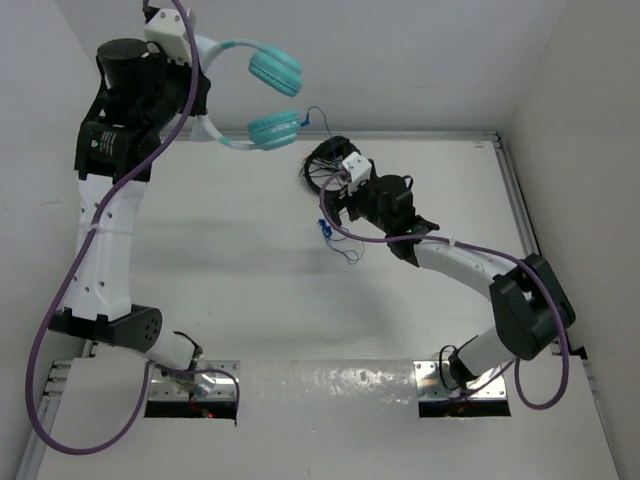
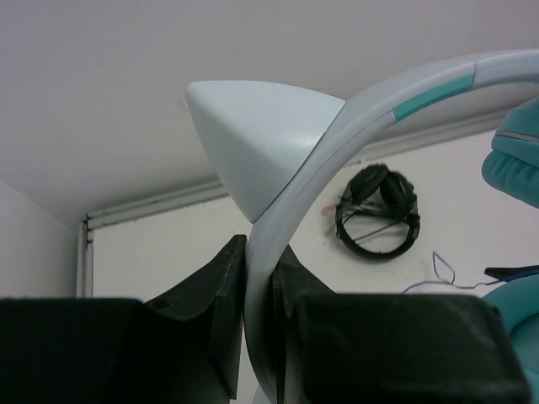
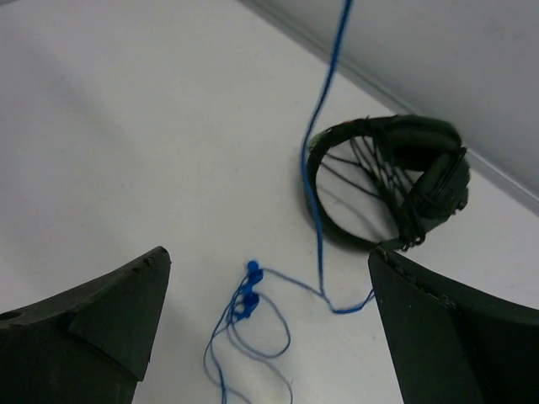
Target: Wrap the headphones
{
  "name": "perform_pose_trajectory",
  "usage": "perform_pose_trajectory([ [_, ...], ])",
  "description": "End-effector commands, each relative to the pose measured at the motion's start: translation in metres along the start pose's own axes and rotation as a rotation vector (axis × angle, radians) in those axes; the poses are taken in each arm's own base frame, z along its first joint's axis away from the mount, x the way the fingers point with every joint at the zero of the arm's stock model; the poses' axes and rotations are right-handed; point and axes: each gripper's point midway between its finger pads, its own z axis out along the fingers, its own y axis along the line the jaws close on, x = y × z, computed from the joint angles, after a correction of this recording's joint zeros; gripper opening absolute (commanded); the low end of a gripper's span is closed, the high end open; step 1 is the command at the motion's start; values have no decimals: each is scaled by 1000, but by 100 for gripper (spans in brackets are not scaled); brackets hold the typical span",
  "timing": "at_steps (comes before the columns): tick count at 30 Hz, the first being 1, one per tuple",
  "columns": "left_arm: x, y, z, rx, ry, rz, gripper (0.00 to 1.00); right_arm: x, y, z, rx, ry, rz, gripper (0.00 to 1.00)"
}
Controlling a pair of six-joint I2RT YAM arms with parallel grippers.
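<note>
The turquoise headphones (image 1: pixel 274 127) hang in the air at the back left, held by their pale headband (image 2: pixel 337 135). My left gripper (image 1: pixel 198 90) is shut on that headband; in the left wrist view the band runs between the fingers (image 2: pixel 221 295). One teal cup (image 2: pixel 515 168) shows at the right edge. The thin blue cable (image 1: pixel 322 180) drops from the lower cup to a loose bunch on the table (image 3: pixel 248 290). My right gripper (image 1: pixel 330 205) is open and empty, well above that bunch (image 3: pixel 269 337), with the cable (image 3: pixel 318 168) rising between its fingers.
Black headphones with black cable (image 1: pixel 325 165) lie on the table just behind the right gripper; they also show in the right wrist view (image 3: pixel 396 181) and left wrist view (image 2: pixel 376 210). White walls close the back and sides. A metal rail (image 1: pixel 515 190) runs along the right edge.
</note>
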Motion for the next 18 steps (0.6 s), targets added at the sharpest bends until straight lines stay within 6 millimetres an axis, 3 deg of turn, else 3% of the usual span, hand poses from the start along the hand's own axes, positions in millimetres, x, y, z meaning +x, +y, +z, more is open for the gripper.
perform_pose_trajectory([
  [1, -44, 1, -27, -6, -130, -17, 0, -72, -28, 15, 121, -259, 11, 99],
  [6, -30, -5, -26, 21, -96, -36, 0, -50, -54, 42, 283, -283, 131, 99],
  [8, -22, -9, -23, 43, -72, -50, 0, -35, -58, 53, 313, -279, 145, 91],
  [10, -16, -16, -22, 75, -56, -61, 0, -27, -59, 61, 321, -277, 167, 73],
  [11, -10, -18, -19, 84, -39, -75, 0, -24, -57, 65, 313, -277, 170, 41],
  [13, -2, -21, -15, 100, -20, -90, 0, -5, -52, 73, 309, -238, 231, 5],
  [15, 13, -23, -5, 103, 13, -119, 0, 9, -42, 78, 281, -180, 308, 0],
  [18, 40, -27, 15, 105, 76, -214, 0, 45, 7, 89, 174, 40, 237, 0],
])
